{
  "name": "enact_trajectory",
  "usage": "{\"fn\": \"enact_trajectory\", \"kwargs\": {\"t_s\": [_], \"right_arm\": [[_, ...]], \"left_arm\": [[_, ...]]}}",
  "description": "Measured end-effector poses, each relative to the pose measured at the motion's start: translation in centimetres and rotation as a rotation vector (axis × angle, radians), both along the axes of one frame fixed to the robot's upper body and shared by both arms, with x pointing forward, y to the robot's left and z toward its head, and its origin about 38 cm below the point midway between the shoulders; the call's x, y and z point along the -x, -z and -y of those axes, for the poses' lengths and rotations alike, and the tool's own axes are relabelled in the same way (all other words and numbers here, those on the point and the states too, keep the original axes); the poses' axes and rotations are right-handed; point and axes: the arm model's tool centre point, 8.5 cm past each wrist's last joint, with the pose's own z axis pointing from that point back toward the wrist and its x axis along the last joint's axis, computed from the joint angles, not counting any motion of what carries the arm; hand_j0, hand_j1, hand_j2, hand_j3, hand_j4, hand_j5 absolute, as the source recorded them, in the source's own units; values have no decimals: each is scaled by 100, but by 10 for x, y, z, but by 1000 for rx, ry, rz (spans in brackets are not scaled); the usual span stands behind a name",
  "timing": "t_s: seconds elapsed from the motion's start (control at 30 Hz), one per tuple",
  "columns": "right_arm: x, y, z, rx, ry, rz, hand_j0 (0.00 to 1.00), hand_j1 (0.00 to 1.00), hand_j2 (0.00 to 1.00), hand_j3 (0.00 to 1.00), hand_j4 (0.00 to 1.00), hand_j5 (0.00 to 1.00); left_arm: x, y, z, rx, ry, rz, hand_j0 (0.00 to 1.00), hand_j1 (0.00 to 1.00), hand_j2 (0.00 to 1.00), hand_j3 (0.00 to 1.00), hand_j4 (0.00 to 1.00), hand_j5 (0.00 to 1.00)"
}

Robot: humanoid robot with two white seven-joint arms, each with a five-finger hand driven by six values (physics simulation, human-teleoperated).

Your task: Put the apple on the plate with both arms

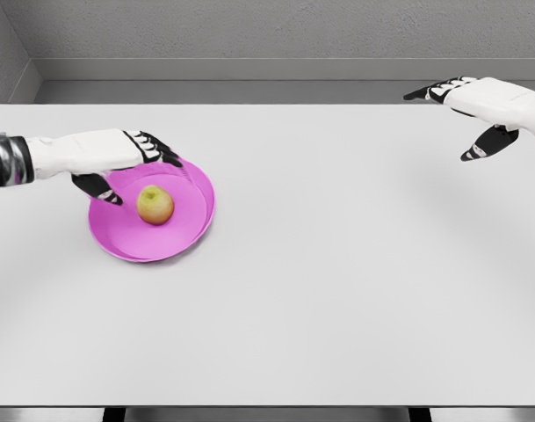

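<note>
Fingers [157, 148] spread, empty, above plate [188, 230] holding apple [155, 205].

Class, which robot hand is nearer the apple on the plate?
Left. The left robot hand hovers beside the apple; the right robot hand is far across the table.

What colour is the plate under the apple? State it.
Bright magenta-pink plate, seen in the head view, with the yellow-green apple on it.

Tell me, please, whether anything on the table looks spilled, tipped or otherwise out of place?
Nothing stands out. The apple sits on the pink plate, which lies flat on the table; the left hand is at its rim.
</note>
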Motion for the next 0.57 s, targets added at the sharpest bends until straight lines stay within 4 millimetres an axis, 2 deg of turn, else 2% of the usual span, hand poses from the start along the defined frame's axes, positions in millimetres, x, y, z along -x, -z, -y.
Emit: {"fn": "enact_trajectory", "kwargs": {"t_s": [0.13,0.27,0.4,0.57], "right_arm": [[0,1,0,0,0,-1,100,100,100,100,100,100],[0,0,0,0,0,0,100,100,100,100,100,100],[0,1,0,0,1,-2,100,100,100,100,100,100],[0,1,0,0,1,-2,100,100,100,100,100,100]], "left_arm": [[7,25,-41,56,-127,-63,100,100,100,100,100,100],[3,9,-65,81,-193,-29,100,100,100,100,100,100],[5,5,-78,90,-224,-23,100,100,100,100,100,100],[5,1,-82,96,-234,-14,100,100,100,100,100,100]]}}
